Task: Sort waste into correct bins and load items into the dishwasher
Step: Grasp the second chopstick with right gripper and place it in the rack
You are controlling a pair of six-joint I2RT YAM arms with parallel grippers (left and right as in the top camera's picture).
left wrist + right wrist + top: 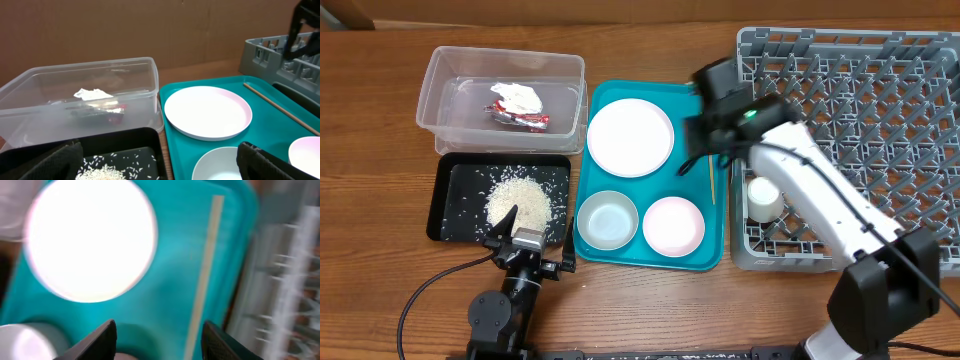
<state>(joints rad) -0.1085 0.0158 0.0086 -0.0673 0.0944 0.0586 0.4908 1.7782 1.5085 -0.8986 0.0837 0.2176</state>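
The clear tub (440,90) holds the white tissue wad (517,96) and the red snack wrapper (525,121); both also show in the left wrist view (92,94). Rice grains (517,200) lie in the black tray (450,195). The teal tray (705,245) carries the white plate (630,138), the white-grey bowl (607,220), the pink bowl (673,225) and a chopstick (711,180). A white cup (764,197) stands in the grey rack (880,100). My left gripper (160,167) is open and empty near the black tray. My right gripper (159,340) is open and empty above the teal tray, beside the chopstick (204,275).
The wooden table (380,250) runs around everything. The grey rack fills the right side, with its wall close to the teal tray's right edge. The right arm (820,210) stretches across the rack's front left corner.
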